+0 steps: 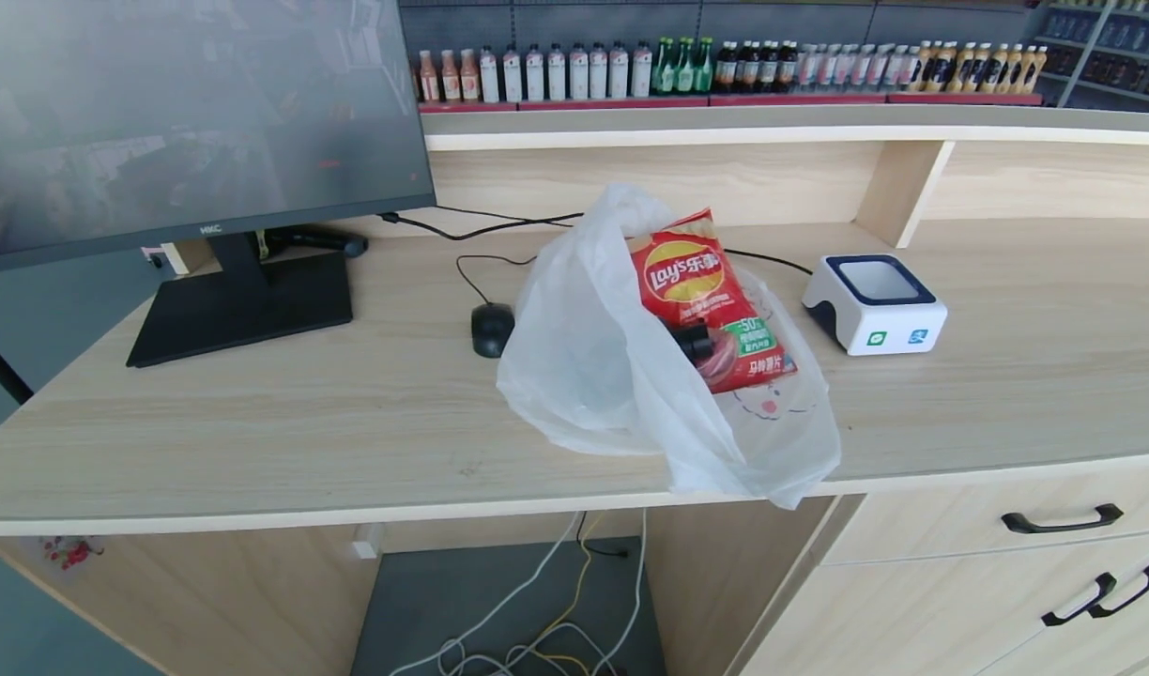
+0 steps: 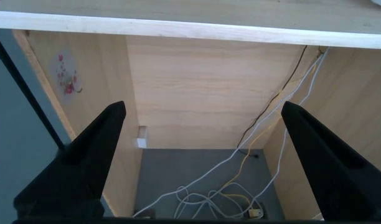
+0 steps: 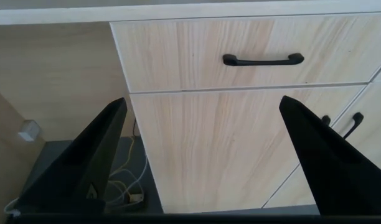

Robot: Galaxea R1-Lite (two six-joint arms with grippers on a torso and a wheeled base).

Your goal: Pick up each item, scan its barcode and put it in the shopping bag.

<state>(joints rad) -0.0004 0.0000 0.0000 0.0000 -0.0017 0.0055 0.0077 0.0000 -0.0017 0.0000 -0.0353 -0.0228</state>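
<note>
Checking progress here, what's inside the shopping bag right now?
A red chip bag sticks out of the shopping bag, with a dark item against it. The translucent plastic hides anything deeper.

Light wood counter (image 1: 255,432), monitor (image 1: 246,305) on its stand, black mouse (image 1: 492,329), plastic shopping bag (image 1: 612,376), white scanner (image 1: 873,305)

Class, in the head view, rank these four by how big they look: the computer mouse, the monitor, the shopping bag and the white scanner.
1. monitor, largest, though it runs past the picture's edge
2. shopping bag
3. white scanner
4. computer mouse
</note>
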